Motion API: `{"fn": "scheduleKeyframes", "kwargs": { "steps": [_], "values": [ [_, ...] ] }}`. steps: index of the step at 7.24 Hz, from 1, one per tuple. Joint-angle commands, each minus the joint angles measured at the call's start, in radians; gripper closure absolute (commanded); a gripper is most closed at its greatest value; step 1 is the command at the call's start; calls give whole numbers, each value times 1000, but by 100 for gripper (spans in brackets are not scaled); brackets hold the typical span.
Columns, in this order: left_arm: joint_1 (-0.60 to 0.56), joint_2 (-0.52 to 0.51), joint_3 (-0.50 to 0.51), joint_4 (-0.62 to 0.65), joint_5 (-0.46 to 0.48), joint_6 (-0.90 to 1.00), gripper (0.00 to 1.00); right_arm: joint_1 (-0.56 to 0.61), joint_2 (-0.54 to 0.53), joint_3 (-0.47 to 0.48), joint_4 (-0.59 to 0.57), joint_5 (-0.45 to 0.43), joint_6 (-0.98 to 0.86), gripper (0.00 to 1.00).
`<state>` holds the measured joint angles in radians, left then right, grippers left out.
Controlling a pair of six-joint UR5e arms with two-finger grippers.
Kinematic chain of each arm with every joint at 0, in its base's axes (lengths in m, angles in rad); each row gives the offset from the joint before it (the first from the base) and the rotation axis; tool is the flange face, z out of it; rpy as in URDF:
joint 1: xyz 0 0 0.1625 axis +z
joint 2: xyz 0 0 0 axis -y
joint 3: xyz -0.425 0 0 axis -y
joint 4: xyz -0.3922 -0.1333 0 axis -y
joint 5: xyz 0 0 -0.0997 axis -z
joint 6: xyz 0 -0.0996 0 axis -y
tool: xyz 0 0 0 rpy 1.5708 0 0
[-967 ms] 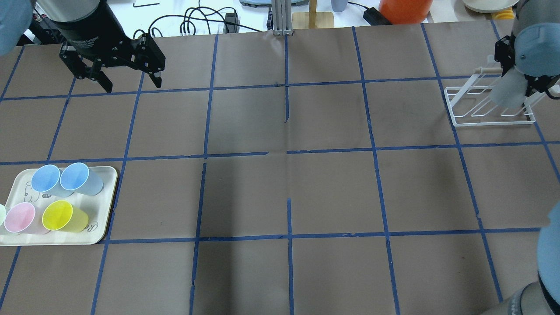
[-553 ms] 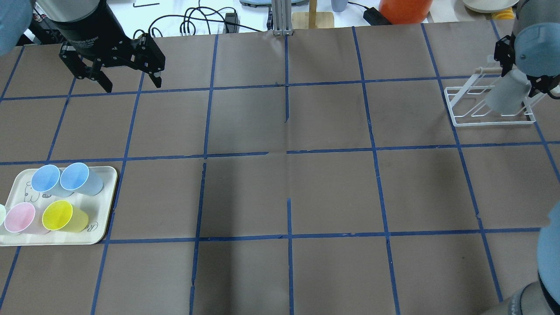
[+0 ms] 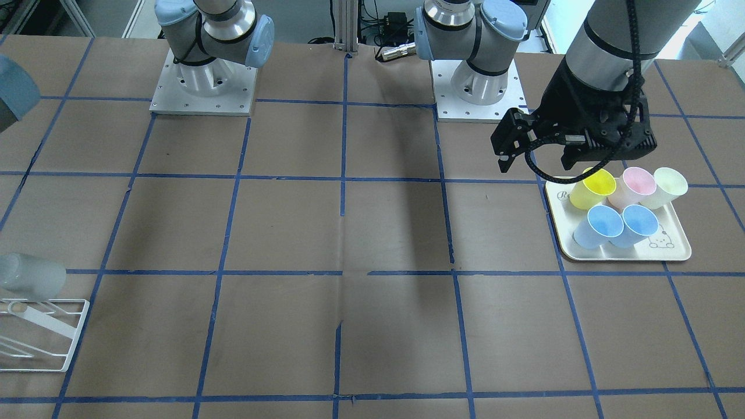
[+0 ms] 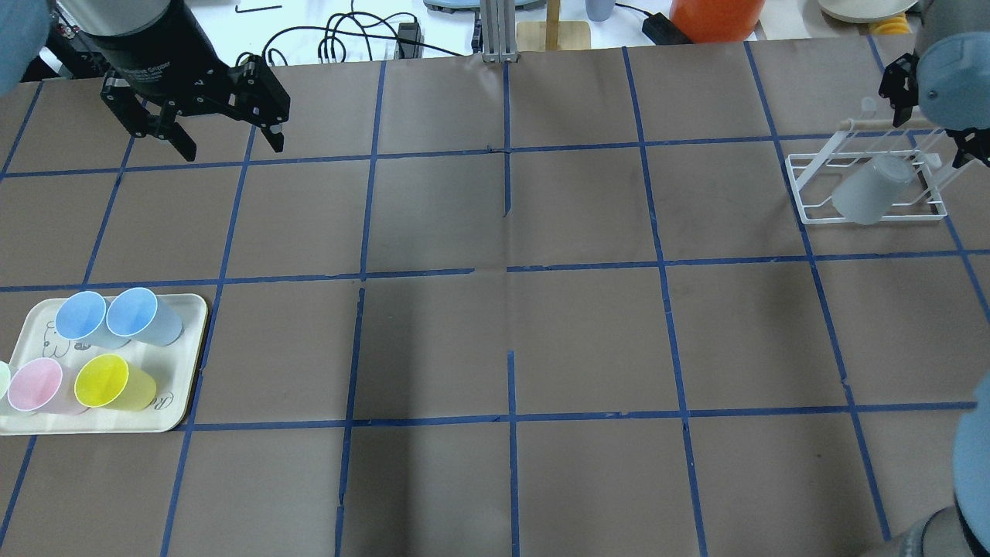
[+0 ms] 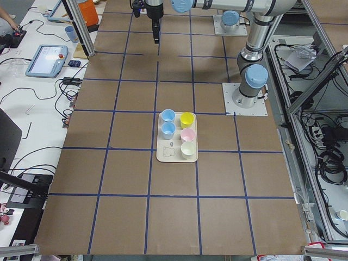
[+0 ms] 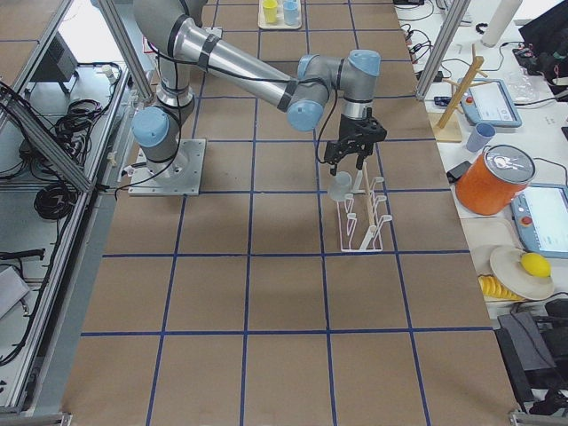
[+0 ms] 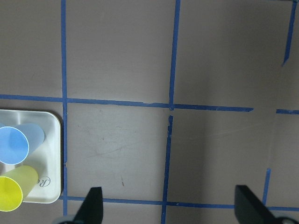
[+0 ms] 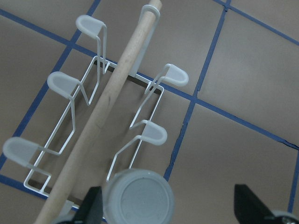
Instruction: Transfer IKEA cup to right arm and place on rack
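Observation:
The grey IKEA cup (image 4: pixel 870 189) rests tilted and mouth-down on the rods of the white wire rack (image 4: pixel 812 213) at the far right of the table. It also shows in the front view (image 3: pixel 32 274) and the right side view (image 6: pixel 339 186). My right gripper (image 4: pixel 932 128) is open just above and behind the cup and does not hold it. In the right wrist view the cup's base (image 8: pixel 138 198) sits between the spread fingers (image 8: pixel 93 205), next to the rack's wooden bar (image 8: pixel 107 107). My left gripper (image 4: pixel 224 147) is open and empty, high over the table's left side.
A cream tray (image 4: pixel 193 325) at the near left holds two blue cups (image 4: pixel 108 316), a pink cup (image 4: pixel 35 384), a yellow cup (image 4: pixel 104 381) and a pale cup (image 3: pixel 669 183). Cables, an orange container (image 4: pixel 715 17) and a wooden stand (image 4: pixel 553 31) lie beyond the far edge.
The right gripper held the grey cup over the rack; it has opened and drawn back, and the cup now sits lower on the rack rods. The left gripper barely moved.

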<state>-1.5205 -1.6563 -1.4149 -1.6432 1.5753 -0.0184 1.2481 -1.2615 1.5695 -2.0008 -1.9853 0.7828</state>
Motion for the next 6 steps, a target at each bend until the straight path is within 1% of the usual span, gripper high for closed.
{"fn": "scheduleKeyframes", "kwargs": {
  "steps": [1,2,3,4,5,6],
  "values": [
    [0,1,-1,0,0,0,0,37,-83,-9,138,89,-49,0],
    [0,0,1,0,0,0,0,60,-161,-6,225,106,-60,0],
    [0,0,-1,0,2,0,0,101,-209,-8,347,109,-110,0],
    [0,0,1,2,2,0,0,144,-217,-12,365,197,-172,0],
    [5,1,1,2,2,0,0,166,-236,-17,369,265,-206,0],
    [8,4,4,2,2,0,0,209,-258,-17,376,316,-282,0]
  ]
}}
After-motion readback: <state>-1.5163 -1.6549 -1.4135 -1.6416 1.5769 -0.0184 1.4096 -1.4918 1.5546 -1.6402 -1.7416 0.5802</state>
